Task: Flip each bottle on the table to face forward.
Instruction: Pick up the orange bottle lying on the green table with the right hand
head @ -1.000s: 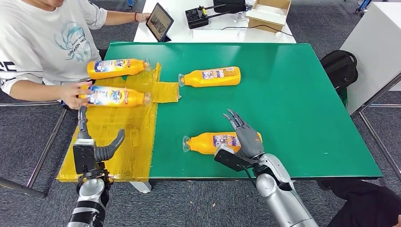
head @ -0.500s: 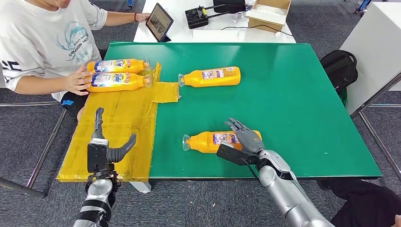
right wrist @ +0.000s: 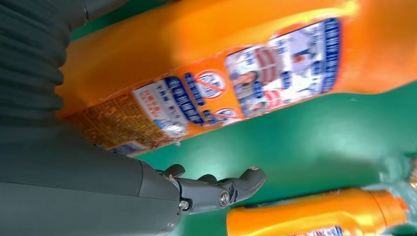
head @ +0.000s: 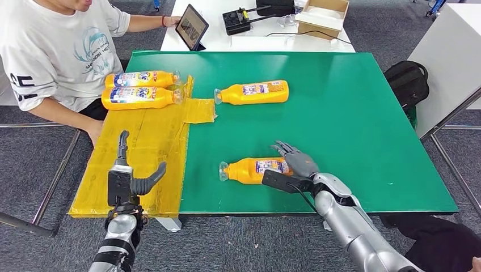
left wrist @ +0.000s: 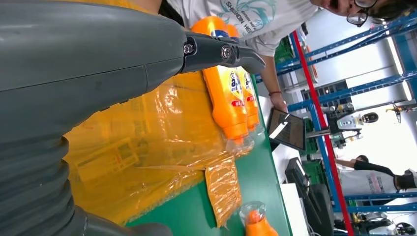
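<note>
Right hand (head: 298, 165) draped over the base end of the nearest bottle (head: 252, 170), fingers (head: 283, 150) spread across its top, thumb side hidden; contact likely, but the hand is open, not closed on it. Just under those fingers: a fine-print label turned upward, cap pointing away from the palm toward the yellow sheet (head: 142, 164). Judged as not yet flipped.

Beyond the fingertips, farther up the green table (head: 351, 113), a second bottle (head: 252, 92) lying on its side with a similar small-print label up, apparently also left to do.

Left hand (head: 129, 178) hovering above the yellow sheet, fingers apart, thumb out, holding nothing. Ahead of its fingertips, two finished bottles (head: 139, 97) lying side by side, touching, bright blue front labels showing, near a person's arm (head: 74, 116).

So roughly half done by this reading: two turned, two remaining.

Bottles: glossy orange plastic, smooth, rounded flat-sided bodies tapering to clear domed caps. Sheet: crinkled, shiny, taped film. Table: matte, even green.
</note>
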{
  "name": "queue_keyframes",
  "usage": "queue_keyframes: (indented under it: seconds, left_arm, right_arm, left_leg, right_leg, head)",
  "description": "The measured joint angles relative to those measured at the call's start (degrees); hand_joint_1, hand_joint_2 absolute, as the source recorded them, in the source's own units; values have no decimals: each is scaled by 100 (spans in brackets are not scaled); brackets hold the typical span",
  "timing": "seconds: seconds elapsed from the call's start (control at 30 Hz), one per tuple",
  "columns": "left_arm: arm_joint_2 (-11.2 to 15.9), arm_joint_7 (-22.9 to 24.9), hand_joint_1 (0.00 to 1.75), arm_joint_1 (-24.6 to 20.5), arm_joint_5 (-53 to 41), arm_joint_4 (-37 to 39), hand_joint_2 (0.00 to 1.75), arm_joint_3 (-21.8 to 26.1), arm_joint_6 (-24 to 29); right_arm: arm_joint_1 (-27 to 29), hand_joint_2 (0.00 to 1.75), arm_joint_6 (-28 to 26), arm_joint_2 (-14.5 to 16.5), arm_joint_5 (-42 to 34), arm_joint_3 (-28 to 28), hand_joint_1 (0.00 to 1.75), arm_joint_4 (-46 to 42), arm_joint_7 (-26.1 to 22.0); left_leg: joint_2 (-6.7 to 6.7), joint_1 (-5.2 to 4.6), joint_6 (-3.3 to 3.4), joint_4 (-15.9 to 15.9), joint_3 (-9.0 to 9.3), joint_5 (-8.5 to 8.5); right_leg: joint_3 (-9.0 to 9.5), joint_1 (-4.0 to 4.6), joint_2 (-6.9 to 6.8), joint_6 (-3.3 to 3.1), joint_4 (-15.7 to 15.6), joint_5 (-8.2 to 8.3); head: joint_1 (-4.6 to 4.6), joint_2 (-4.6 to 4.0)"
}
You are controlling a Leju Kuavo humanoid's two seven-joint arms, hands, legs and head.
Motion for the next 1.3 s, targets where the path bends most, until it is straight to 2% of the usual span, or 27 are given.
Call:
queue_keyframes:
  seconds: [0.13, 0.3, 0.57, 0.63, 0.7, 0.77, 0.83, 0.87, 0.97, 1.0, 1.3]
  left_arm:
    - [2, 28, 0, -57, 5, 80, 175, 0, -36]
    - [2, 49, 0, -90, 6, 162, 175, 0, -56]
    - [-2, 74, 0, -186, 115, 336, 175, -12, -83]
    - [-3, 73, 0, -209, 145, 370, 175, -26, -80]
    - [-3, 73, 0, -231, 171, 394, 175, -49, -77]
    - [-3, 73, 0, -242, 183, 409, 175, -70, -73]
    - [-3, 74, 0, -247, 184, 420, 175, -80, -63]
    - [-3, 75, 0, -249, 185, 426, 175, -85, -56]
    - [-11, 75, 0, -252, 185, 437, 175, -99, -42]
    - [-14, 75, 0, -252, 185, 438, 175, -102, -39]
    - [-33, 104, 0, -251, 216, 439, 175, -140, -40]
  right_arm:
    - [-187, 175, 298, -233, -69, 184, 0, 72, 81]
    - [-269, 175, 399, -448, -134, 345, 0, 167, 147]
    - [-452, 175, 510, -573, -327, 646, 12, 445, 256]
    - [-498, 175, 468, -558, -366, 708, 26, 544, 255]
    - [-532, 175, 403, -535, -394, 753, 81, 632, 244]
    - [-541, 175, 281, -495, -440, 771, 124, 700, 195]
    - [-528, 175, 98, -422, -491, 770, 124, 758, 120]
    - [-520, 175, 19, -381, -508, 769, 130, 782, 92]
    - [-511, 175, -91, -287, -528, 764, 166, 833, 58]
    - [-509, 175, -118, -268, -531, 762, 172, 844, 47]
    - [-223, 175, -656, -37, -550, 461, 175, 811, -269]
  left_leg:
    - [-2, -1, 1, 1, 1, 0]
    - [-1, -1, 1, 2, 0, 0]
    - [4, 1, 0, 1, 3, 0]
    - [6, 1, 0, 1, 5, 0]
    - [11, 1, 0, 1, 7, 0]
    - [20, 1, 0, 1, 10, -1]
    - [37, 1, 0, 1, 14, -2]
    - [45, 1, -1, 1, 17, -2]
    - [57, 2, -1, 1, 22, -3]
    - [58, 2, -1, 1, 23, -3]
    - [58, 2, -1, 1, 20, -3]
  right_leg:
    - [2, -1, 0, 3, 0, 2]
    - [2, -1, 0, 5, 0, 3]
    - [-1, 1, 10, 5, 0, 3]
    - [0, 1, 13, 5, 0, 4]
    - [2, 1, 14, 5, 0, 4]
    - [3, 1, 18, 4, 0, 4]
    - [2, 1, 33, -1, 0, 8]
    - [1, 1, 40, -4, 0, 11]
    - [-1, 2, 50, -10, 0, 15]
    - [-1, 2, 50, -10, 0, 15]
    - [-1, 2, 50, -10, 1, 15]
  head:
    - [0, 0]
    - [1, 0]
    - [0, 0]
    - [-1, 0]
    - [-1, 0]
    - [1, 0]
    - [2, 0]
    - [1, 0]
    - [3, 0]
    - [3, 0]
    - [3, 0]
